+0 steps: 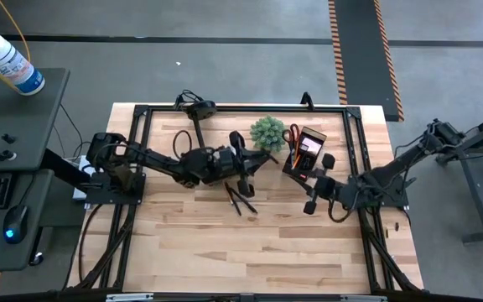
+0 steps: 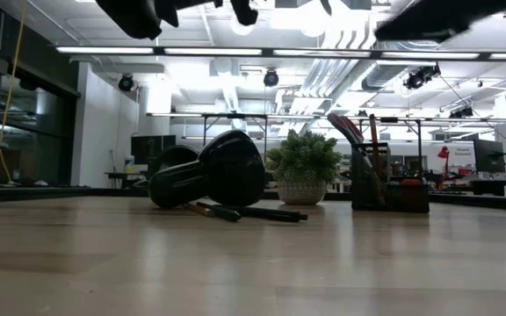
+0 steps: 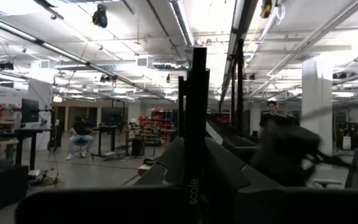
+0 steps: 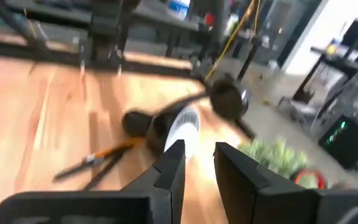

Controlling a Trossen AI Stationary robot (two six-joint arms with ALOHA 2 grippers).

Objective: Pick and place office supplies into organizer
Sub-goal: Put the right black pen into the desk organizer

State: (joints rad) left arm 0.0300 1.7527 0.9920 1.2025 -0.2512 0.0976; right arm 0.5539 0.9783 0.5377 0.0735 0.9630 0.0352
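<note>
The black organizer [image 1: 306,153] stands beside the plant [image 1: 267,132], red-handled scissors [image 1: 293,134] upright inside. Thin pencils [image 1: 241,200] lie on the table [image 1: 225,252]. The left gripper [image 1: 247,176] pinches a black pen [image 3: 196,124]; the right gripper [image 4: 197,163] has its fingers slightly spread.

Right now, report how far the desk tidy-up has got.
Done: the red-handled scissors stand in the black organizer. In hand: the left hand is clamped on a dark pen raised off the table. Left: a few pens lie on the wood. The right hand is open and empty.
</note>
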